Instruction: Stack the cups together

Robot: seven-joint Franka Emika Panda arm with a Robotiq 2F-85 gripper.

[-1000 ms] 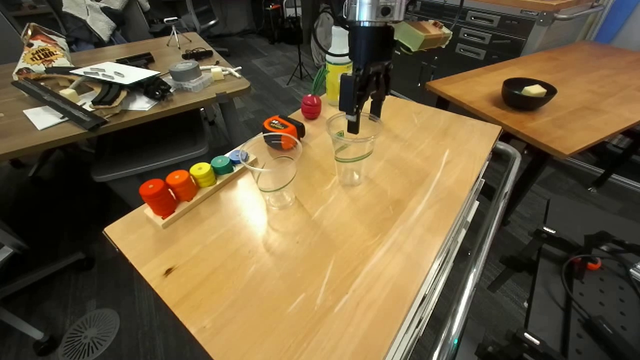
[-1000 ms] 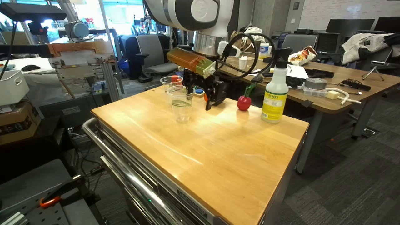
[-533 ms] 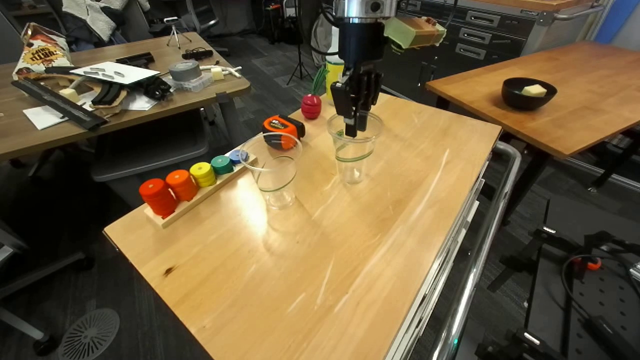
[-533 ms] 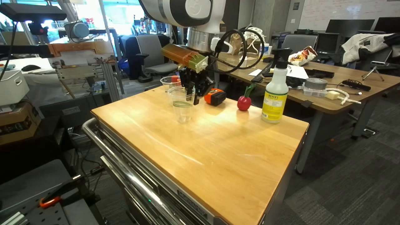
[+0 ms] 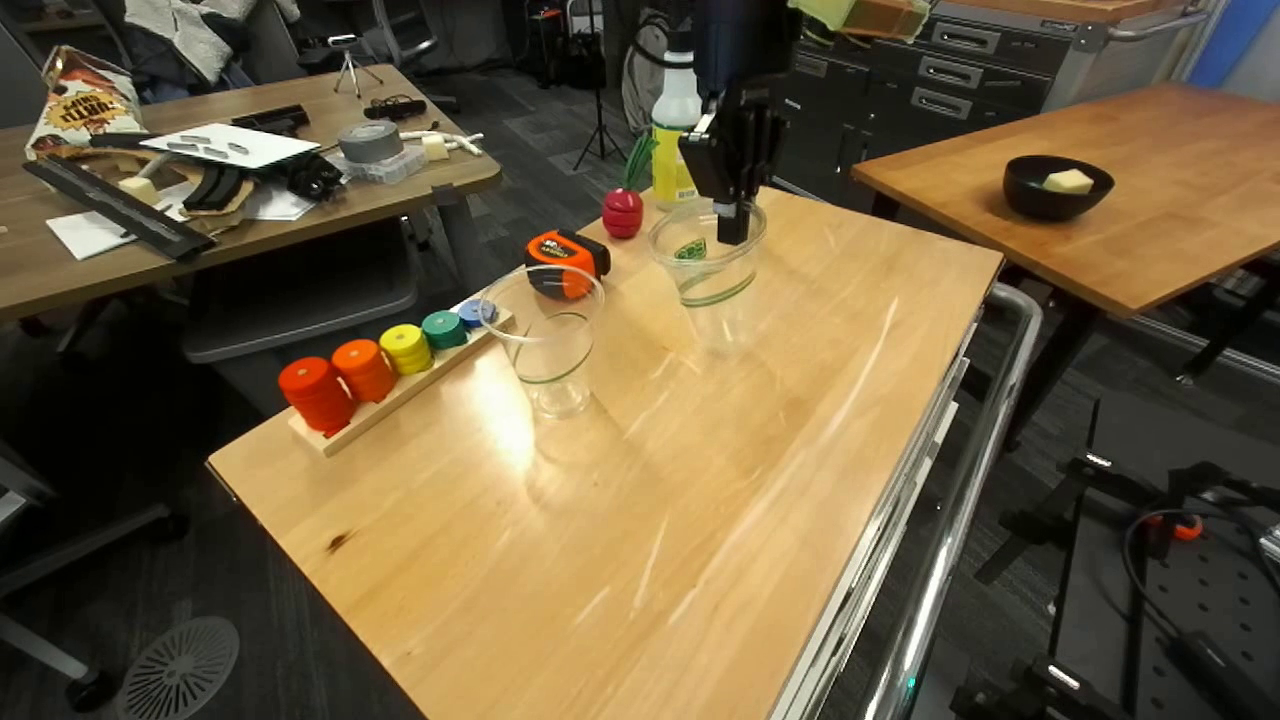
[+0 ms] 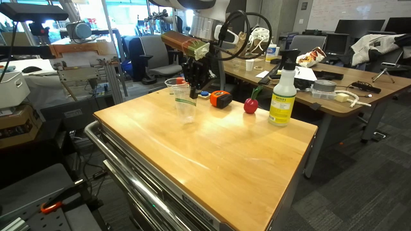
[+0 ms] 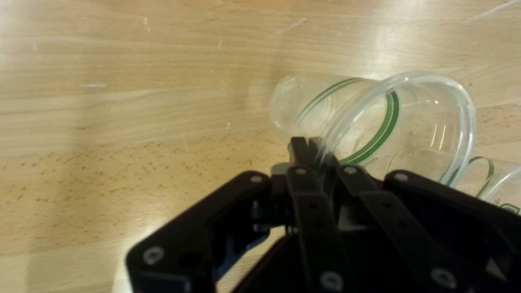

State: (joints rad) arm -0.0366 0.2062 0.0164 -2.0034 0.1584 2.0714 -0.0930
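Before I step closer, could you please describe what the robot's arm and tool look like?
The arm is white and dark grey, with a silver, cylindrical wrist. A black cable loops beside it, and an orange and green box sits there. The tool is black and jointed, with round silver screw heads.

Foreground tabletop [image 5: 600, 560] passable, upright cup [image 5: 549, 358] behind

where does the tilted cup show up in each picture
In an exterior view: tilted cup, slightly right of centre, at the gripper.
In an exterior view: tilted cup, slightly left of centre.
Wrist view: tilted cup, right of centre.
Shared landmark: upright cup, cut off lower right in the wrist view.
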